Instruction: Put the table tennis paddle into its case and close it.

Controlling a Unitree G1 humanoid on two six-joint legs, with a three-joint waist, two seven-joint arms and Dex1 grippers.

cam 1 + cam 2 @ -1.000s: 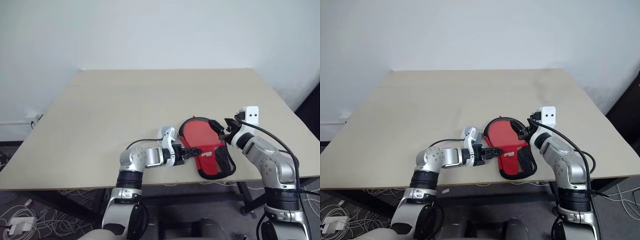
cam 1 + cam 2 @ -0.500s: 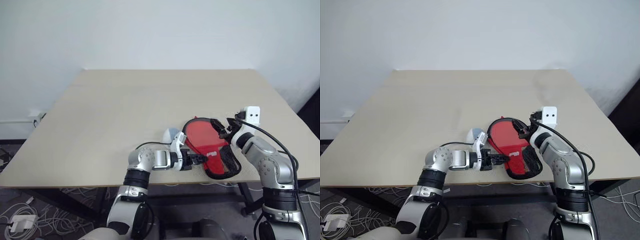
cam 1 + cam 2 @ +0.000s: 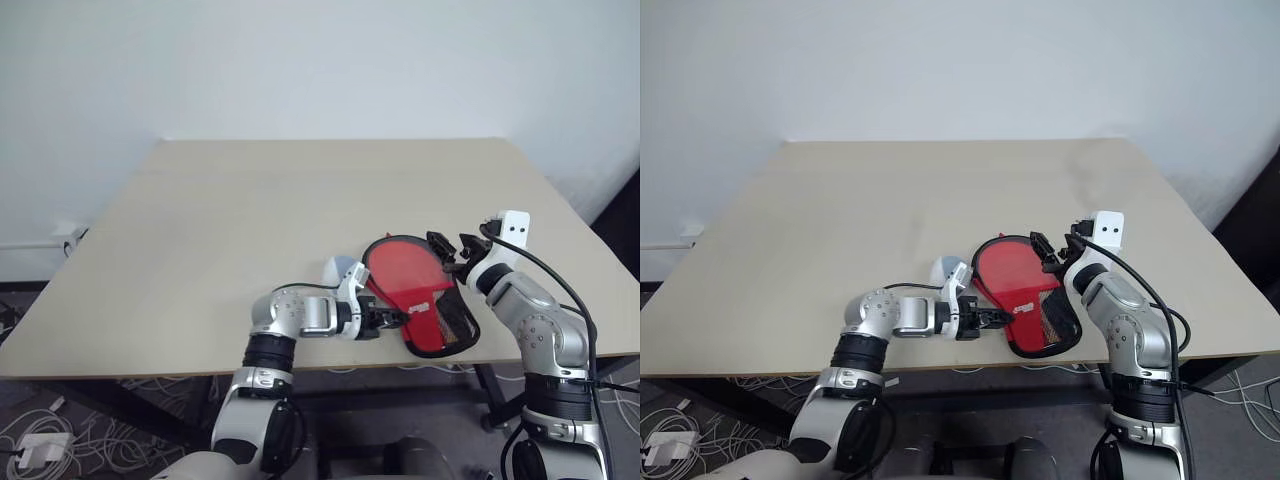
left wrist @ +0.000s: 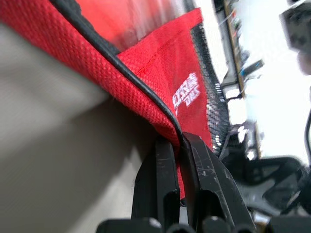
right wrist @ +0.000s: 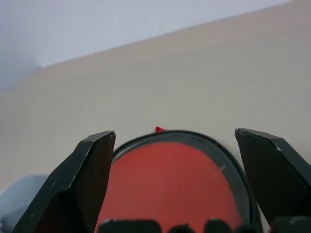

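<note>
The case (image 3: 420, 300) lies on the counter (image 3: 300, 200) close to its near edge, toward the near right corner, well apart from the far edge and the left side. The table tennis paddle (image 3: 405, 272) sits inside the case. The left end effector (image 3: 392, 319) meets the case's rim on its left, near-edge side, clamped onto it. The right end effector (image 3: 447, 253) is at the case's right, far-side end, its fingers spread on either side of the rim.
</note>
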